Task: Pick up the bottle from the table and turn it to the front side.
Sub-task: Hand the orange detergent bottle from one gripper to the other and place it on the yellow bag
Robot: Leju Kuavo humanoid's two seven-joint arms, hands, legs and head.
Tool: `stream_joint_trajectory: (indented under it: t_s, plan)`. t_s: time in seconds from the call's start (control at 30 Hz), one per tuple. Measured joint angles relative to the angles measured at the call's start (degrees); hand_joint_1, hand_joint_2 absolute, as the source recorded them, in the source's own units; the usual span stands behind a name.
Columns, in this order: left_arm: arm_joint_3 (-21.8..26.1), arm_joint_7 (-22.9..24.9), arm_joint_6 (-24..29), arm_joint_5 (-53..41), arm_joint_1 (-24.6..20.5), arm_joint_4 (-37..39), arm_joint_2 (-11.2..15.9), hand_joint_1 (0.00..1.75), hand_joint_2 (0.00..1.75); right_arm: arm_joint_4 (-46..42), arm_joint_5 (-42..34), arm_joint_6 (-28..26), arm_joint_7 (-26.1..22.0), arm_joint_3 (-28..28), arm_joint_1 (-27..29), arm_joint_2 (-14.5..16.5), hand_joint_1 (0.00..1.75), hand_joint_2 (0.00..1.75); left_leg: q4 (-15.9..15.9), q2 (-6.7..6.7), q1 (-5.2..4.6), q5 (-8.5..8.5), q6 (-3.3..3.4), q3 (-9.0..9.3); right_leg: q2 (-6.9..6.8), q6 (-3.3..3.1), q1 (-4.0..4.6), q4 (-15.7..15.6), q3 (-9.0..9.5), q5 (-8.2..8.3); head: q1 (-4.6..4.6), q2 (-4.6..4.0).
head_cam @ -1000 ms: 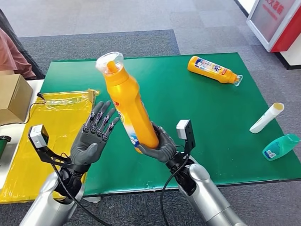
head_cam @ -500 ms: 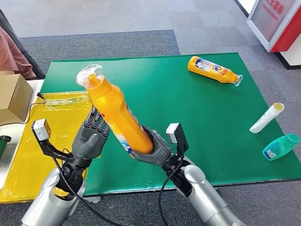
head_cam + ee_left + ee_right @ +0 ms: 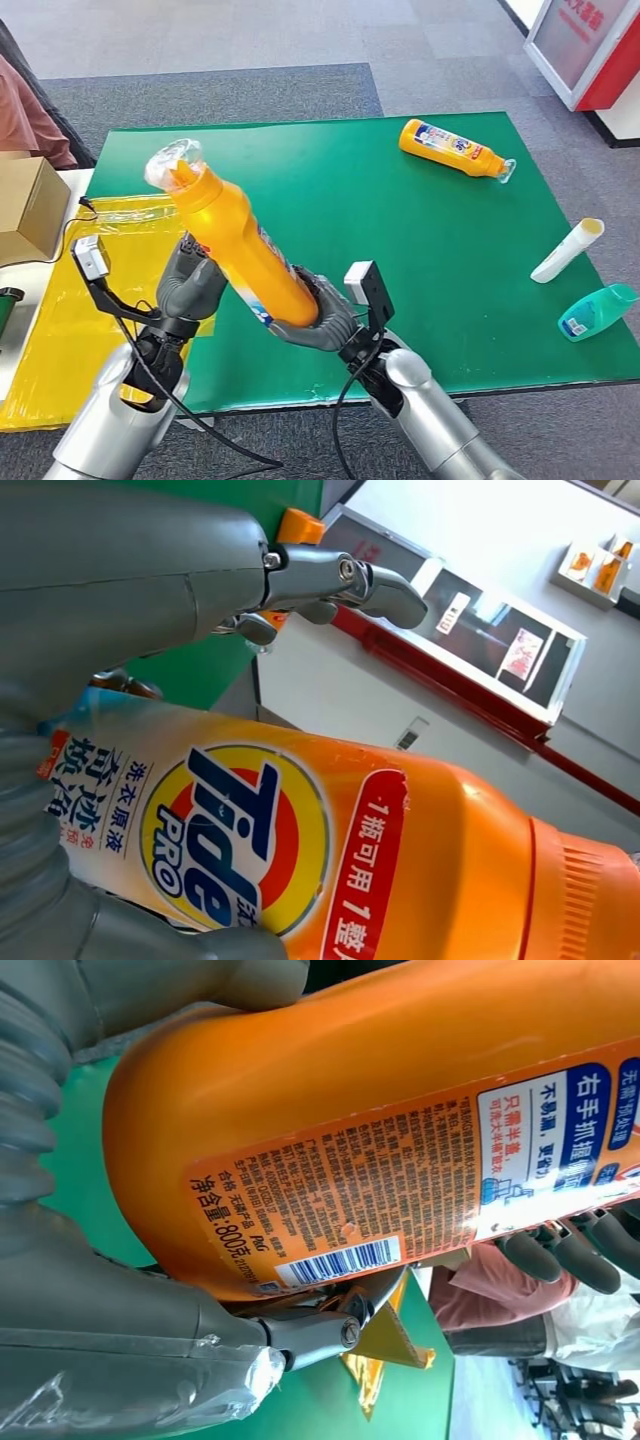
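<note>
An orange Tide bottle (image 3: 234, 240) hangs tilted above the near left part of the green mat (image 3: 423, 250), its clear-capped neck up and to the left. My right hand (image 3: 321, 320) grips its base from below. My left hand (image 3: 189, 285) lies behind the bottle's middle, fingers open, off it. In the left wrist view the bottle's front label (image 3: 234, 840) faces the camera, and the fingers (image 3: 340, 575) of my left hand (image 3: 113, 570) stand off the bottle with a gap. The right wrist view has the back label with barcode (image 3: 392, 1200) beside my right hand (image 3: 98, 1330).
A second orange bottle (image 3: 453, 148) lies at the mat's far right. A white tube (image 3: 566, 250) and a teal bottle (image 3: 596, 310) lie at the right edge. A yellow bag (image 3: 98, 270) and cardboard box (image 3: 30, 205) sit left. A person's pink sleeve (image 3: 26, 110) is at far left.
The right hand has swung the bottle leftward and tilted it lower. The left hand, spread beside it before, has come in behind the bottle's middle.
</note>
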Motion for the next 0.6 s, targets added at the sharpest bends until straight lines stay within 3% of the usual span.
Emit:
stream_joint_trajectory:
  t_s: [0.6]
  plan:
    - [-5.1,1.1,1.9,-1.0,-1.7,1.9,-1.3,0.00,1.75,0.0,2.6,-3.8,-1.1,0.5,-0.9,0.1,1.75,1.75,0.0,0.00,0.00,0.02,-0.02,0.00,0.00,-0.03,0.00,0.0,0.00,0.02,0.01,0.00]
